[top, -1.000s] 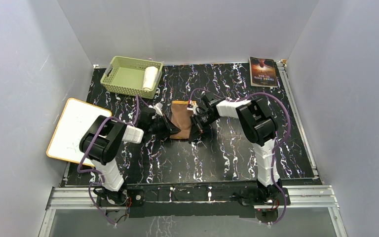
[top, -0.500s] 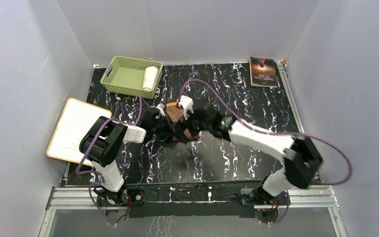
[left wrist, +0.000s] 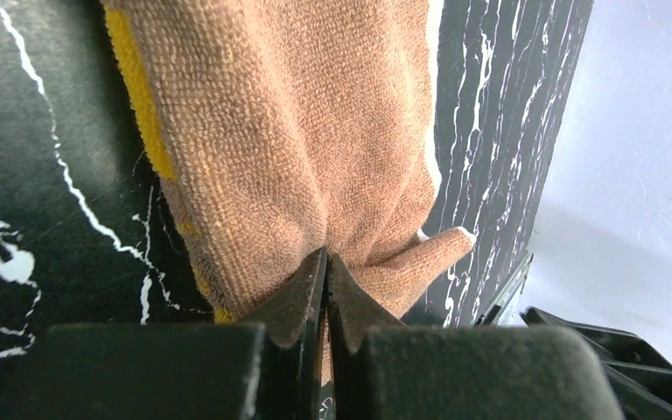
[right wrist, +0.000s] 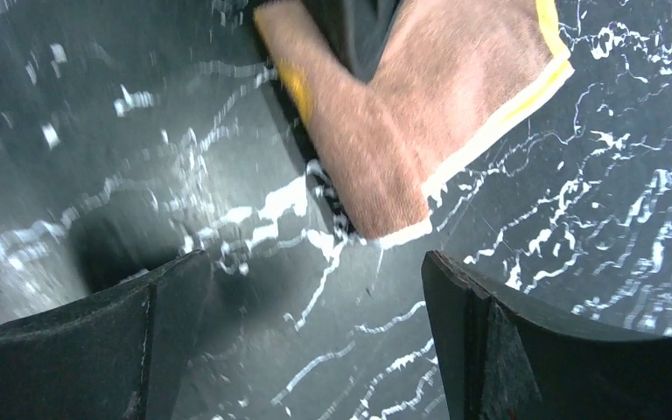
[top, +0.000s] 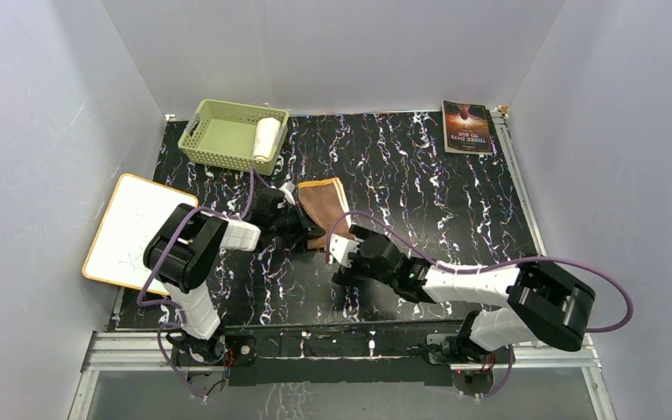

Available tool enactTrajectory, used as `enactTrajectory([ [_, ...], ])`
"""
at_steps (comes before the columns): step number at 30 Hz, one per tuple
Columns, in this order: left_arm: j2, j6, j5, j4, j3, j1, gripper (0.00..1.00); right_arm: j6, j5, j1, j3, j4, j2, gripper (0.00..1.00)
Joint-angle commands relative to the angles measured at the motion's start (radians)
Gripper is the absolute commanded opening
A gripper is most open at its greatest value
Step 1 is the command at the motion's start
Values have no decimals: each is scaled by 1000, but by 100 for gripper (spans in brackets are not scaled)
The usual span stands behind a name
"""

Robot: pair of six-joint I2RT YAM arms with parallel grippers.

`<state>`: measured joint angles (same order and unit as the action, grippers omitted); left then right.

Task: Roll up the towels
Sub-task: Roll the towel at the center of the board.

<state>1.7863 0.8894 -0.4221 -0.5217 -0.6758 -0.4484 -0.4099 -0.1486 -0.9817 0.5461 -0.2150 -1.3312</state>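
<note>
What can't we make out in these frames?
Top external: the left arm's wrist hides where the left gripper pinches the brown towel.
Left wrist: top edge cuts off the towel's far end.
Right wrist: blurred; beyond the open right gripper, the towel's upper part is cut off.
Top external: white towel in the basket is too small to judge its roll.

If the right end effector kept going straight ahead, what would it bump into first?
Probably the near corner of the brown towel, straight ahead of the open right end effector. If it tilts downward, the black table could come first; depth is unclear.
</note>
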Motion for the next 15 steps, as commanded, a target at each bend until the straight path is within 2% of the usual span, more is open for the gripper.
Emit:
enactTrajectory([
  [1, 85, -74, 26, 175, 29, -5, 0, -349, -79, -11, -32, -142, -7, 87],
  [4, 103, -82, -1, 170, 24, 0, 0, -450, -83, -35, -33, -173, -77, 78],
  [8, 131, -84, -39, 164, 15, 5, 0, -568, -115, -56, -42, -331, -176, 72],
  [13, 138, -96, -56, 177, 14, 16, 0, -597, -74, -57, 9, -394, -283, 71],
  [15, 137, -102, -63, 182, 17, 25, 0, -604, -68, -57, 33, -390, -322, 67],
])
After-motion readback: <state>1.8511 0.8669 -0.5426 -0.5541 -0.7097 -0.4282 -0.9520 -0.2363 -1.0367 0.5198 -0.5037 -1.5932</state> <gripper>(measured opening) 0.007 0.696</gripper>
